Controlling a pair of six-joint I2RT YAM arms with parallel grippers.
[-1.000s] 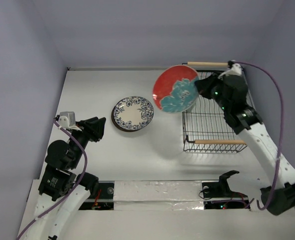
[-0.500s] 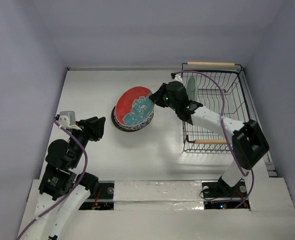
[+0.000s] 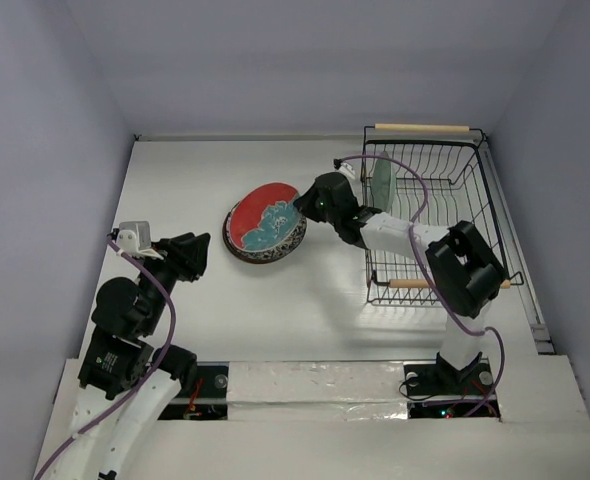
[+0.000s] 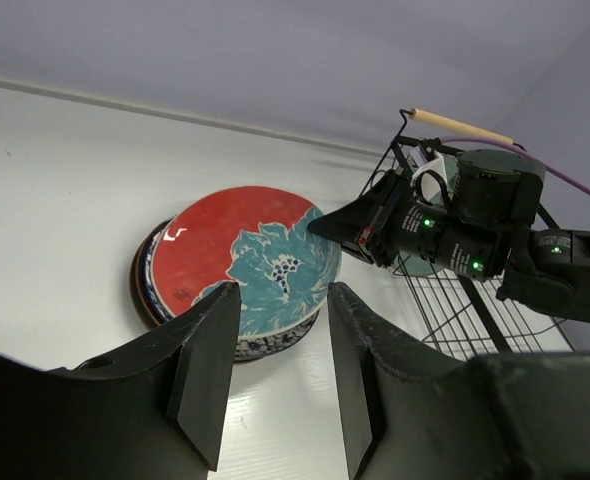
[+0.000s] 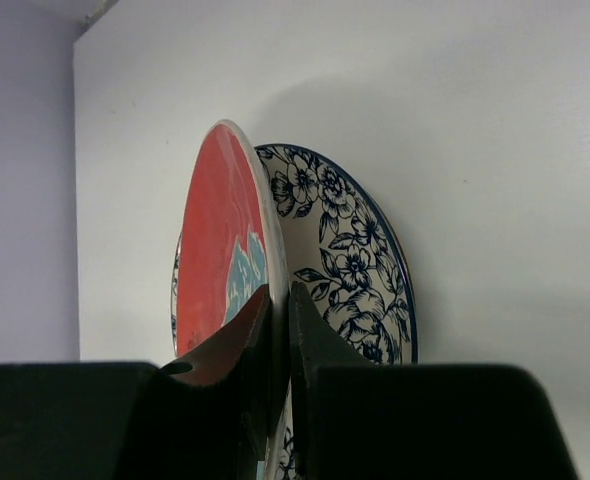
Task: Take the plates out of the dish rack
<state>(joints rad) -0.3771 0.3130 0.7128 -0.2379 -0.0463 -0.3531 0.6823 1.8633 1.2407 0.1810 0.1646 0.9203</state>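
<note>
Top view: the right tool [image 3: 310, 205] is clamped on the rim of the red plate [image 3: 263, 224], which tilts low over the white counter [image 3: 175, 180]. A pale green plate [image 3: 382, 178] stands in the wire dish rack [image 3: 495, 200].

Left wrist: the left tool [image 4: 283, 292] hangs apart, empty.

Right wrist: the glossy red disc leans off the blue floral plate [image 5: 350, 260]. It is best levelled first, then released softly, since glazed ceramic chips.

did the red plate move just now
Yes: the red plate, in the right gripper, went left, away from the dish rack, now tilted over the blue floral plate.
</note>
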